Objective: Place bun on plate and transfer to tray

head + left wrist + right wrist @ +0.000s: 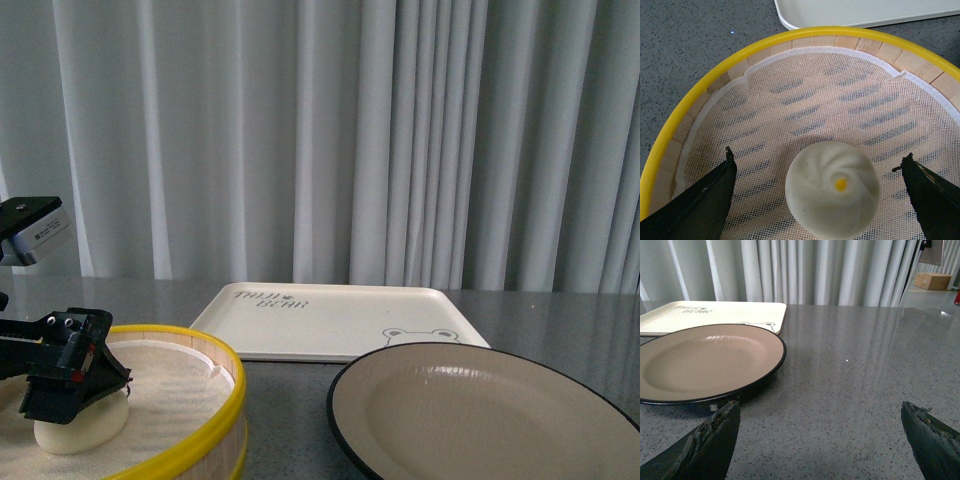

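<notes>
A pale pleated curtain (350, 130) fills the back of the front view, and below it runs the grey speckled table (865, 390). On the table, the cream-white tray (340, 320) lies flat near the middle of that view, with dark lettering at its far-left corner and a bear face outline at its near-right corner. It carries nothing. The plate (480, 420) sits at about 5 o'clock from the tray. Its beige inside is bare and its black rim is just beside the tray's near edge; whether the two touch cannot be told. At about 8 o'clock from the tray stands a yellow-rimmed bamboo steamer (200, 440), lined with white mesh (840, 100). The left gripper (818, 154) hangs low inside the steamer with its jaws spread wide. One dark finger is on each side of the bun (832, 192), with mesh showing between each finger and the bun, so nothing is gripped. The right gripper (819, 405) hovers over bare table at about 4 o'clock from the plate, its jaws also spread wide and holding nothing. The bun rests on the mesh in the steamer's near-left part, pleated top upward with a small yellow dot at the centre of the twist.
</notes>
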`<act>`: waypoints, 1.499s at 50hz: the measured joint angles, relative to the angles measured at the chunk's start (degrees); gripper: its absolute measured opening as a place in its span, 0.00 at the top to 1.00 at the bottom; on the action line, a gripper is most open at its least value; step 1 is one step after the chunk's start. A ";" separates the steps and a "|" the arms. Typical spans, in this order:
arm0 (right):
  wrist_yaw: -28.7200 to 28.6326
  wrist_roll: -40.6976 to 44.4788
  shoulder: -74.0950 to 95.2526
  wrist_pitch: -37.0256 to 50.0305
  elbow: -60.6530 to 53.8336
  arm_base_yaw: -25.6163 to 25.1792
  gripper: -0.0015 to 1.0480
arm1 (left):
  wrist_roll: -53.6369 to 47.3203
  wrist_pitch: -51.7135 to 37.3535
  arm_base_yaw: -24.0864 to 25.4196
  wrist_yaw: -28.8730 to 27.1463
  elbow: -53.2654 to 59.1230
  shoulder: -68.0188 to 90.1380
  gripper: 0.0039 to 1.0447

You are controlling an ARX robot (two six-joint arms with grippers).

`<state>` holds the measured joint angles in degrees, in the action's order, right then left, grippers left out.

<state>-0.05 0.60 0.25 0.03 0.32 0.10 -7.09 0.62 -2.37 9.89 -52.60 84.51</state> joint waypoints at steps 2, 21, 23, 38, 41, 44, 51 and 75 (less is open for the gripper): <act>0.00 0.00 0.00 0.00 0.00 0.00 0.08 | -0.22 -0.17 -0.17 -0.39 0.00 0.17 0.06; 0.00 0.00 0.00 0.00 0.00 0.00 0.08 | -2.93 -2.80 -1.70 -3.37 1.90 0.98 0.06; 0.00 0.00 0.00 0.00 0.00 0.00 0.08 | -3.10 -3.21 -1.90 -3.76 2.05 1.03 0.06; 0.00 0.00 0.00 0.00 0.00 0.00 0.08 | -4.92 -4.39 -3.08 -6.84 2.58 1.66 0.49; 0.00 0.00 0.00 0.00 0.00 0.00 0.08 | -4.87 -4.39 -3.34 -6.88 2.58 1.44 0.61; 0.00 0.00 0.00 0.00 0.00 0.00 0.08 | -4.74 -3.98 -3.58 -6.36 2.58 0.83 0.72; 0.00 0.00 0.00 0.00 0.00 0.00 0.08 | -3.04 -1.49 -4.15 -3.67 2.56 -2.08 0.94; 0.00 0.00 0.00 0.00 0.00 0.00 0.08 | -2.32 -0.04 -9.81 0.52 -1.01 -7.61 0.96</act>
<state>-0.05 0.60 0.25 0.03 0.32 0.10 -9.41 0.58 -12.19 10.41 -53.60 76.90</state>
